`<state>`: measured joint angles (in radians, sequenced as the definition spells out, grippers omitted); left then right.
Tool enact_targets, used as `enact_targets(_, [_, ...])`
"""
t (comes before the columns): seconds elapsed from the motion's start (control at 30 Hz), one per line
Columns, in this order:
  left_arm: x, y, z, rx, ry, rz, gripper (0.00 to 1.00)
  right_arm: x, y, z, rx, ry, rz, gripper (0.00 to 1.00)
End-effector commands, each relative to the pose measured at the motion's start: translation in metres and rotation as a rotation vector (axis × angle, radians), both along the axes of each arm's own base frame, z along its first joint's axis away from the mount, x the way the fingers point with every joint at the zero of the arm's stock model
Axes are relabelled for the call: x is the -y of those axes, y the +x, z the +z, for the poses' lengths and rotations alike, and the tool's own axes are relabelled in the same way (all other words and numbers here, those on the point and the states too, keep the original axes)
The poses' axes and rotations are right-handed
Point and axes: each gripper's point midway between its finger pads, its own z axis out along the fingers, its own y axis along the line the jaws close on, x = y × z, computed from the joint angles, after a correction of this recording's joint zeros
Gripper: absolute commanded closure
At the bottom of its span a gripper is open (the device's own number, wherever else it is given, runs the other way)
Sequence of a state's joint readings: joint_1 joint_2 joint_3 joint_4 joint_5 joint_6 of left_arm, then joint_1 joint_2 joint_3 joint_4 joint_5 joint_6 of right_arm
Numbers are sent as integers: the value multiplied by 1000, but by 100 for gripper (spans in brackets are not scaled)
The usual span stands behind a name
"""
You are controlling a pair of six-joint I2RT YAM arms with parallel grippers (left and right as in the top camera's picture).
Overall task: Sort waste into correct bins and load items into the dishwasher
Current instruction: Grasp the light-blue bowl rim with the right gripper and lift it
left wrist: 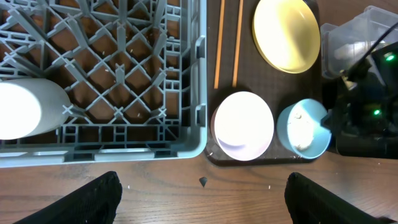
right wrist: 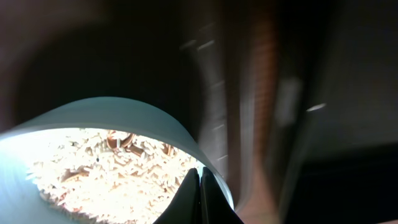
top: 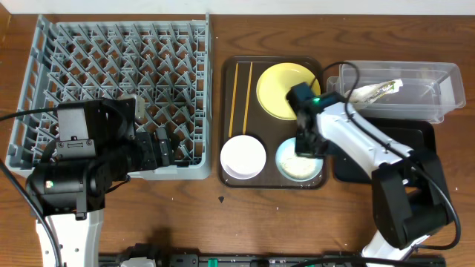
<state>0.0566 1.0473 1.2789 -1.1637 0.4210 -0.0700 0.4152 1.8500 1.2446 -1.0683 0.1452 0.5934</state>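
My right gripper (top: pixel 308 144) is at the far rim of the light blue bowl (top: pixel 283 159) on the brown serving tray. In the right wrist view its fingers (right wrist: pixel 200 186) are pressed together on the bowl's rim (right wrist: pixel 124 112), above the rice scraps (right wrist: pixel 106 174). My left gripper (top: pixel 159 148) is open and empty over the dish rack near its front right corner; its fingers (left wrist: pixel 202 186) are wide apart. The white bowl (top: pixel 243 157), yellow plate (top: pixel 286 89) and chopsticks (top: pixel 237 93) lie on the tray. A white cup (left wrist: pixel 28 109) lies in the rack.
The clear tub (top: pixel 434 81) at the back right holds a pale crumpled wrapper (top: pixel 380 90). The black tray (top: pixel 423 137) lies in front of it, partly under my right arm. The brown serving tray (top: pixel 228 74) sits between rack and bins. A small dark chip (top: pixel 222 199) lies on the table.
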Motion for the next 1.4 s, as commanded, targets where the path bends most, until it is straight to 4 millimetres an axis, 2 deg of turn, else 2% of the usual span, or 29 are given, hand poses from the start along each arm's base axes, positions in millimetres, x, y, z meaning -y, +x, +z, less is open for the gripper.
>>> enact_targets(0.0, [3, 1, 5, 16, -1, -25, 15, 23, 19, 7, 66, -43, -46, 99])
enact_targets(0.07, [3, 1, 5, 16, -1, -25, 15, 12, 23, 10, 66, 26, 5, 99])
enact_targets(0.13, [3, 1, 5, 16, -1, -25, 15, -13, 24, 18, 62, 168, 98, 93])
enact_targets(0.23, [3, 1, 5, 16, -1, -25, 15, -53, 17, 39, 67, 386, 240, 75])
enact_targets(0.3, [3, 1, 5, 15, -2, -25, 15, -72, 9, 56, 83, 472, 291, 61])
enact_targets(0.37, [3, 1, 5, 15, -2, -25, 15, -80, 4, 61, 94, 468, 304, 52])
enact_targets(0.5, [3, 1, 5, 16, -2, -24, 15, -80, 1, 47, 109, 325, 262, 51])
enact_targets(0.57, [3, 1, 5, 16, -1, -25, 14, -81, 0, 36, 117, 256, 268, 52])
enact_targets(0.6, [3, 1, 5, 16, -2, -24, 5, -82, -1, 28, 117, 217, 280, 53])
enact_targets(0.63, [3, 1, 5, 16, -2, -24, 3, -81, -1, 23, 117, 186, 283, 55])
enact_targets(0.77, [3, 1, 5, 16, -1, -25, 1, -72, -1, -1, 109, 40, 229, 66])
enact_targets(0.93, [3, 1, 5, 16, -1, -25, 0, -80, -7, -22, 49, 66, 219, 89])
enact_targets(1.0, [3, 1, 5, 16, -2, -24, 0, -80, -7, -22, 48, 67, 219, 99])
enact_targets(1.2, [3, 1, 5, 16, -1, -25, 0, -78, -7, -11, 61, 81, 210, 99])
enact_targets(1.27, [3, 1, 5, 16, -1, -25, 0, -77, -7, 1, 62, 127, 188, 99])
enact_targets(1.37, [3, 1, 5, 16, -1, -25, 0, -90, -6, 27, 66, 324, 205, 99])
